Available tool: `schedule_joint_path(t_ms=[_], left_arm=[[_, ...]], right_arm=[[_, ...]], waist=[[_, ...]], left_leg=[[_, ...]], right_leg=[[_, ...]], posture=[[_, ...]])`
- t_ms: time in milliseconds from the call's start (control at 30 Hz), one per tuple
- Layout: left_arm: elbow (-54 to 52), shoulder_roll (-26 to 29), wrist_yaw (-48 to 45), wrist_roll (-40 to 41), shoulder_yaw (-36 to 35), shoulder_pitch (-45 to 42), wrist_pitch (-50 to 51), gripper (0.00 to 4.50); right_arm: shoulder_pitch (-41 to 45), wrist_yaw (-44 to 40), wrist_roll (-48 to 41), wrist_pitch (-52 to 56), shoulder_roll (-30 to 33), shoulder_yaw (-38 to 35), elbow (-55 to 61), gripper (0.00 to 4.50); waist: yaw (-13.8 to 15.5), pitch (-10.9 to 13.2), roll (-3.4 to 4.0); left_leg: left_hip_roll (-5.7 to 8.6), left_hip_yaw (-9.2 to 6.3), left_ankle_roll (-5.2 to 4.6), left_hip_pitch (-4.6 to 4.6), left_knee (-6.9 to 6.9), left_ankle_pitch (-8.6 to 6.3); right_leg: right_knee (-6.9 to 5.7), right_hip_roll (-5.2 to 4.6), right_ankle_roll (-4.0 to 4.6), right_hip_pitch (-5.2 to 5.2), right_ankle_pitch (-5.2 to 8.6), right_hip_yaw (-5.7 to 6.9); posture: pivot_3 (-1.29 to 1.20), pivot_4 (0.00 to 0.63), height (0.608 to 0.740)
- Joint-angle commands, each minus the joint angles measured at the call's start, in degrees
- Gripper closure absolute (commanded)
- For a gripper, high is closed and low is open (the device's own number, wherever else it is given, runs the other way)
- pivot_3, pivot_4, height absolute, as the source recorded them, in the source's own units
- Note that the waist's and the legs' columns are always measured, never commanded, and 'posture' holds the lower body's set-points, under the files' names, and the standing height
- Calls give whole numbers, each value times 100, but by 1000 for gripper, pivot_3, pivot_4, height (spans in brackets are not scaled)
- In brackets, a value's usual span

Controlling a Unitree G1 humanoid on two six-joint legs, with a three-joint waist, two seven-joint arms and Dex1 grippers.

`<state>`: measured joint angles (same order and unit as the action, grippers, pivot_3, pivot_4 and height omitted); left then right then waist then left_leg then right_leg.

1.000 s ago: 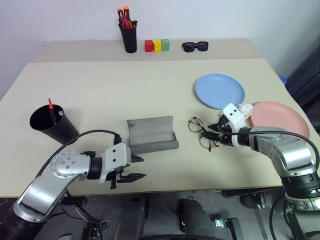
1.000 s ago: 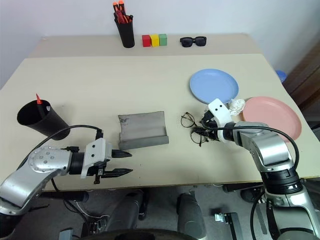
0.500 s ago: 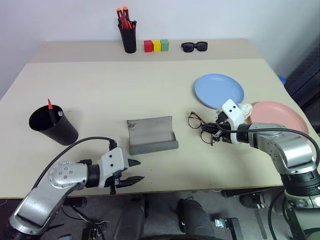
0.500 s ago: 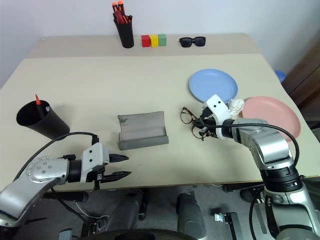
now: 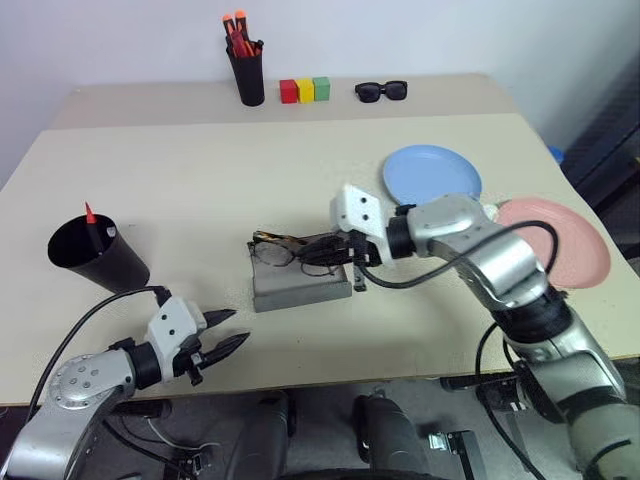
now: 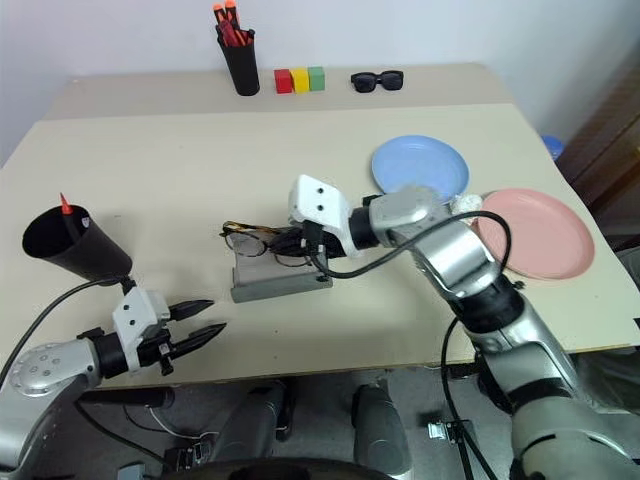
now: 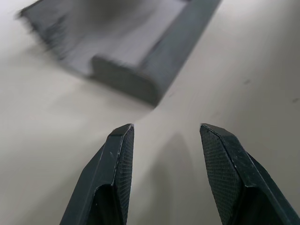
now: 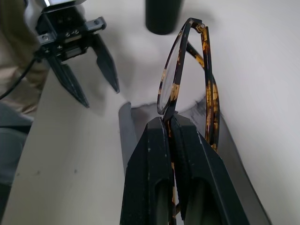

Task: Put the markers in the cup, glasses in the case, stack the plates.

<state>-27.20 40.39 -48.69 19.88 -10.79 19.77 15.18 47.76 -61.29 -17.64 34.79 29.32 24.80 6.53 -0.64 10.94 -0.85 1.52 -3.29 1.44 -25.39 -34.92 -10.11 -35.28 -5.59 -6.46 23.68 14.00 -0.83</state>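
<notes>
The right gripper [image 8: 169, 123] has its two smooth black fingers [image 8: 149, 164] pressed together on the frame of the thin wire-frame glasses with round clear lenses [image 5: 290, 250]. In the right wrist view the rim looks mottled brown and amber, like tortoiseshell, and it rises straight out from between the fingertips, with one temple running along beside the fingers. The glasses hang just above the open grey felt-like half-cylinder case [image 5: 300, 285], which lies under the fingertips; its surface is soft and fuzzy, and its lid is folded back flat on the table. I cannot tell if the frame touches the case.

The left gripper [image 5: 226, 331] has its fingers apart with nothing between them. These fingers [image 7: 117, 159] are pointed black wedges with a fine cross-hatched texture on the inner faces. Ahead of their tips is a rounded end of the grey case, well apart from them, over the smooth beige matte tabletop [image 5: 180, 190].

Farther out beside the left gripper stands the wide matte black tapered cup [image 5: 95, 255], with a slim red marker [image 5: 90, 215] sticking up from it and a white tip just beside it inside the rim.

Beyond the right arm lie the round light blue plastic plate [image 5: 432, 175] and the round pink plastic plate [image 5: 565, 240], both smooth and shallow, side by side and not stacked. A small crumpled white thing [image 6: 462, 203] sits between them.
</notes>
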Motion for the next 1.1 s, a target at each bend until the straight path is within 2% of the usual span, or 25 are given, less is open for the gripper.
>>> schedule_joint_path(t_ms=[33,300,567,600,633,833,867,900,1000,1067,1100], left_arm=[[-109,-106,-18,13,-191,257,-361,2234],[-445,-479,134,78,-278,696,-835,2234],[-384,-597,148,270,-340,488,-977,2234],[-366,-578,135,267,-330,475,-975,2234],[-353,-565,120,266,-322,465,-973,2234],[-438,-625,333,521,-365,147,-622,2234],[-471,-662,518,723,-399,-46,-340,2234],[-492,-687,692,928,-426,-241,-72,2234],[-452,-787,1323,1397,-380,-1067,784,3093],[-416,-784,1586,1483,-314,-1442,1189,4099],[-287,-791,1822,1366,-127,-1881,1474,4430]], right_arm=[[259,-320,251,-422,-170,138,-672,4459],[291,-1093,396,-709,-235,220,-1276,4459],[225,-1528,463,-789,-272,209,-1405,4459],[221,-1523,486,-807,-290,193,-1433,3824],[218,-1499,509,-825,-309,169,-1459,3596],[228,-1105,522,-1016,-420,-202,-1444,460],[204,-1021,520,-1138,-423,-294,-1367,47],[176,-957,507,-1206,-424,-377,-1280,47],[19,-787,376,-1192,-385,-635,-877,0],[-87,-708,340,-1131,-355,-712,-648,0],[-236,-631,314,-1097,-297,-791,-408,0]], waist=[[-13,0,0],[-26,0,1],[-19,0,2],[-23,0,2],[-26,0,2],[-17,1,4],[-11,0,3],[3,2,5],[18,1,4],[-3,-1,1],[-6,-1,3]], left_leg=[[0,2,0,0,1,-2],[-5,6,1,0,23,-2],[-5,9,1,1,23,-2],[-4,9,1,1,22,-2],[-4,10,1,1,22,-2],[-5,12,1,1,23,-1],[-5,10,1,1,22,-1],[-5,9,1,3,20,0],[-3,2,-5,2,8,4],[-2,-1,-12,2,2,8],[-2,-1,-13,3,0,9]], right_leg=[[3,-2,1,0,-1,-1],[-5,2,4,0,-3,-5],[-5,6,4,0,-3,-4],[-5,7,4,0,-3,-4],[-5,11,4,-1,-3,-4],[-10,22,3,1,-3,-5],[-12,23,3,0,-3,-3],[-12,23,3,-2,-4,-3],[-19,26,0,-8,-4,1],[-27,30,-4,-11,-6,2],[-29,33,-21,-13,-16,1]], posture=[[0,150,740],[0,150,740],[0,150,740],[0,150,740],[0,150,740],[0,150,740],[0,150,740],[0,150,740],[0,150,740],[0,150,740],[0,150,740]])
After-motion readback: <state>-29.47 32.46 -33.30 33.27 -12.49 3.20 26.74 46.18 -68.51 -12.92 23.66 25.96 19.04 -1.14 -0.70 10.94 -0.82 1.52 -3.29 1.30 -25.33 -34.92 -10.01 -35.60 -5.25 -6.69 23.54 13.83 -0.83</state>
